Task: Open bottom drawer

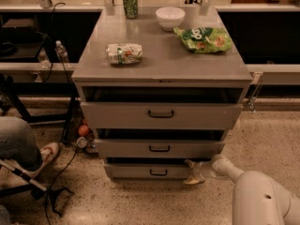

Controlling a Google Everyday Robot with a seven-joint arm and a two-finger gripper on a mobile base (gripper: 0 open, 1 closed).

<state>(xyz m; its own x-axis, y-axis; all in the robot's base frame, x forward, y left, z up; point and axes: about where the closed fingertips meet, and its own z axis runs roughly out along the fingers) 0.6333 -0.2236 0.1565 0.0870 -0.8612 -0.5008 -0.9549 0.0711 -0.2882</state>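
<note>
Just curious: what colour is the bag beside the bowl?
The bag is green, camera view. The hand sits at the bottom drawer's right end.

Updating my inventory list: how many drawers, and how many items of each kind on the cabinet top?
Drawers: 3 (top drawer, middle drawer, bottom drawer)
Cans: 2
Bowls: 1
Snack bags: 1
Total: 7
Gripper by the bottom drawer's right end.

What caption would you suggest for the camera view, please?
Robot's tool at the right end of the bottom drawer, just beneath the middle drawer.
</note>
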